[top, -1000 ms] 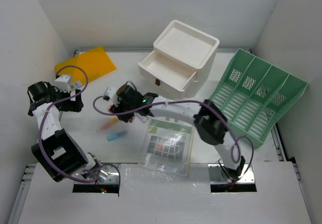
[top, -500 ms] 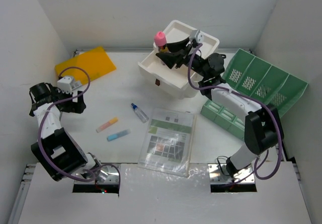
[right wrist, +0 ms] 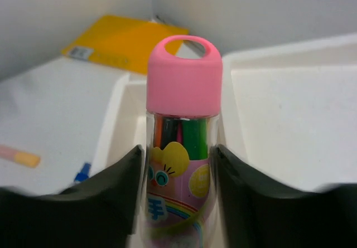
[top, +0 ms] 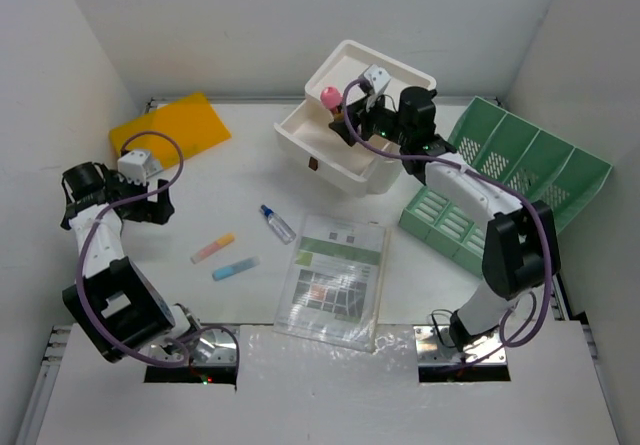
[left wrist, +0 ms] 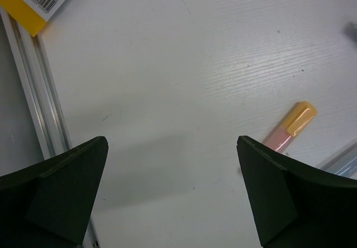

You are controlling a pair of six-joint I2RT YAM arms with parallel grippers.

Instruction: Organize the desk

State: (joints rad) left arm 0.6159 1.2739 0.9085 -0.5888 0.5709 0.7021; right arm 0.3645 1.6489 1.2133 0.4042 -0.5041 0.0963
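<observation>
Matte-white tabletop (top: pixel 230 180): it lay under both arms, with loose items scattered from the left edge to the right edge.
Step in hand: I judged myself partway through stowing the pink-capped tube (top: pixel 330 98) in the open drawer (top: pixel 305 135) of the white drawer box (top: pixel 345 65), which sat at the middle of the far edge.
Right end effector (right wrist: pixel 177 164): it was narrowed onto the tube, one finger pressed to each side. The tube stood upright, cap up, over the drawer. I could not tell whether its base touched the drawer floor.
Left end effector (left wrist: pixel 172 147): it was spread wide and held nothing, hovering over bare tabletop near the left edge.
Not yet sorted: a yellow folder (top: pixel 170 125) lay in the far-left corner. A small blue-capped bottle (top: pixel 278 223), a pink-and-orange highlighter (top: pixel 213 248) and a blue highlighter (top: pixel 235 268) lay left of centre. A clear sleeve (top: pixel 333 280) lay toward the near edge, and a green file sorter (top: pixel 520 195) sat by the right edge.
Next move: as I read it, the tube needed lowering until the drawer carried it, then a release and a straight lift clear.
Caution: an upright tube looked likely to foul the box when the drawer shut, so I reckoned laying it flat was safer.
</observation>
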